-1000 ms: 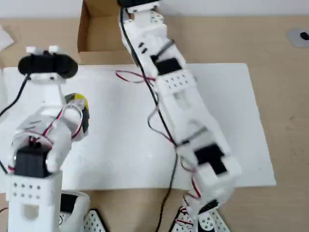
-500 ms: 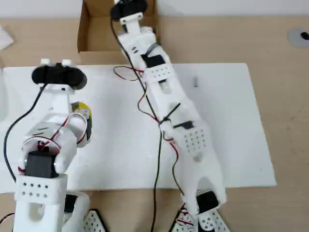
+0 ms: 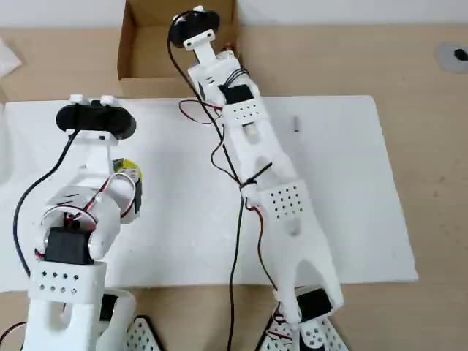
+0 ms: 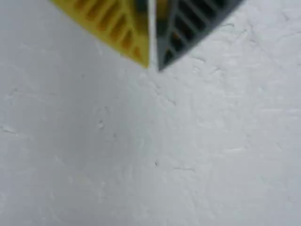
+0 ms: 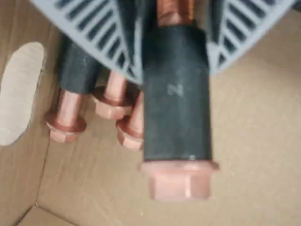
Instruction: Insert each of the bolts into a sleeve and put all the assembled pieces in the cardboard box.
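Sleeved bolt (image 5: 178,181) held over cardboard box (image 5: 256,141), likely for release.
Right fingers (image 5: 94,28) clamp its sleeve (image 5: 175,108); left fingers (image 4: 117,28) closed, empty.

Your right pincer (image 5: 174,70) shows grey fingers (image 5: 89,28) ribbed with slanting dark stripes; in it, a matt black cylindrical sleeve (image 5: 176,108) and a copper-coloured hexagon-headed metal bolt (image 5: 178,181). Three more copper bolt heads (image 5: 63,128) glow against the plain brown cardboard box (image 5: 254,141), marked by one pale oval patch (image 5: 21,89). Your left pincer (image 4: 153,63) pairs a yellow ribbed finger (image 4: 113,28) with a dark grey one (image 4: 197,19), above the white foam sheet (image 4: 164,155) on the light wood desk (image 3: 428,146). The white plastic arms (image 3: 285,205) trail red and black wires (image 3: 238,241).
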{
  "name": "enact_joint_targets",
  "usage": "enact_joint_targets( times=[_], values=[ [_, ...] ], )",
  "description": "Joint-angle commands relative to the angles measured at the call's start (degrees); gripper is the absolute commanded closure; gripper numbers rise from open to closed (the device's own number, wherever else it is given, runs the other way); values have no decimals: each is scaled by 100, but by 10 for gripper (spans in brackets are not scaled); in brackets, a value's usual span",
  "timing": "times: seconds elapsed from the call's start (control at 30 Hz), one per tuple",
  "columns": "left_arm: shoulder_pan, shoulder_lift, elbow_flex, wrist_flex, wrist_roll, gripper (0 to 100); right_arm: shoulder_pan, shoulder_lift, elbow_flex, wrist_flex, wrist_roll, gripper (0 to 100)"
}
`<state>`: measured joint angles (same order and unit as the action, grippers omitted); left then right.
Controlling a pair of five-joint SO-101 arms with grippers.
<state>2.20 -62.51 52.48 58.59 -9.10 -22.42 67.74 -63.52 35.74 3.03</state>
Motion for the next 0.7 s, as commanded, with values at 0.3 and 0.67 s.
enact_joint_targets(
  times=[0.3,0.67],
  values=[
    [-62,-75,-18,-79,-26,994,-84,40,-1182,862,44,716],
    [-70,-84,-158,281,-299,996,-48,-40,-3310,2875,-114,776]
  ],
)
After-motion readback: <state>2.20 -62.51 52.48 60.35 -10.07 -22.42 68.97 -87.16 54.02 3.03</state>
